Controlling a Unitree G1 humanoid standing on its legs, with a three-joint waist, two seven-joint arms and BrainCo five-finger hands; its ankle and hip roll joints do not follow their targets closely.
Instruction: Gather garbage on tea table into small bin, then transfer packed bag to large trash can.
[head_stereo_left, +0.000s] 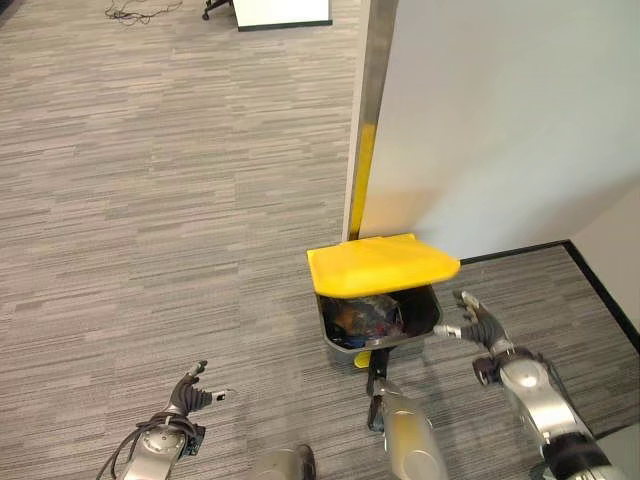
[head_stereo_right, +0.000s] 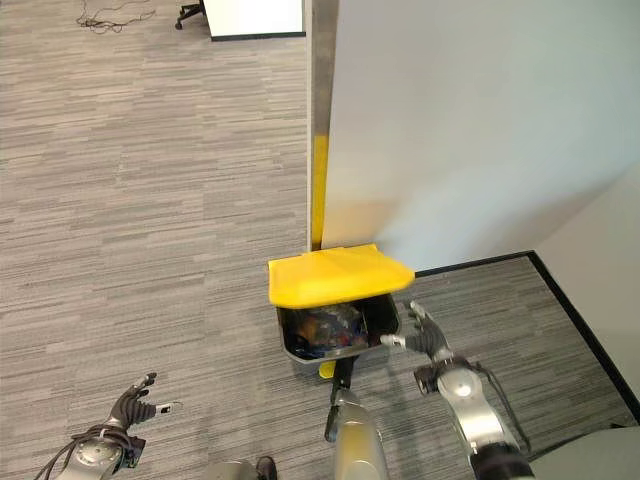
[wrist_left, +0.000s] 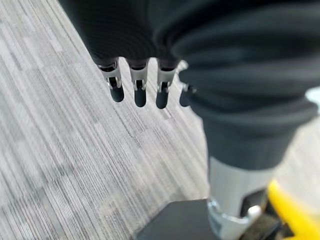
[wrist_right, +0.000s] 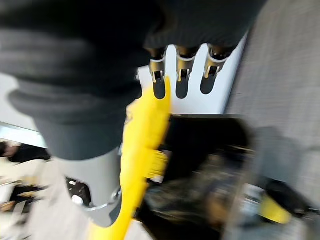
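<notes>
1. Dark grey plastic trash can (head_stereo_left: 383, 335) with a raised yellow lid (head_stereo_left: 380, 263) stands on the grey striped carpet floor (head_stereo_left: 170, 200), against the foot of a white wall panel (head_stereo_left: 500, 120).
2. Inside it lies a dark bag of mixed garbage (head_stereo_left: 362, 317), below the lid.
3. Right hand (head_stereo_left: 478, 322) hovers just beside the can's right rim, fingers straight and spread, holding nothing.
4. Left hand (head_stereo_left: 190, 392) hangs low over the carpet, well apart from the can, fingers loosely open and empty.

Grey bin (head_stereo_left: 428, 318) against wall (head_stereo_left: 500, 120), yellow lid (head_stereo_left: 380, 264) raised, garbage (head_stereo_left: 362, 318) inside. Right hand (head_stereo_left: 478, 322) open beside bin. Left hand (head_stereo_left: 190, 392) open, near left.
</notes>
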